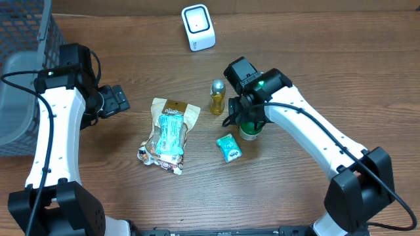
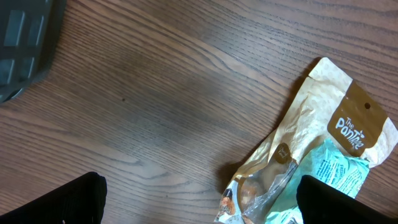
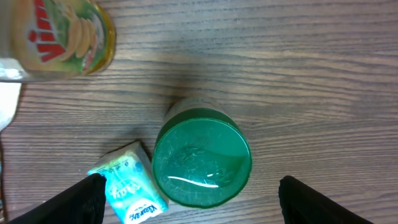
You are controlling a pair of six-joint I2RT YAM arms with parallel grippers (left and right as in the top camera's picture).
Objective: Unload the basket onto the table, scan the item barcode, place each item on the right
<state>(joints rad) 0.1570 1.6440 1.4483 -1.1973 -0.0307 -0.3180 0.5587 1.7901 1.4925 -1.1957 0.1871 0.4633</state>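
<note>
The right arm reaches in, and the right gripper (image 1: pixel 247 122) hangs straight over the green jar (image 3: pixel 202 155). Its fingers (image 3: pixel 71 202) are wide apart, one on each side of the lid, not touching it. The left gripper (image 1: pixel 120 100), far left of the jar, is open and empty. The jar stands on a brown wooden table (image 1: pixel 315 59). A yellow bottle (image 1: pixel 217 96) and a small blue packet (image 1: pixel 229 148) sit near the jar. The white scanner (image 1: pixel 197 27) is well past it.
</note>
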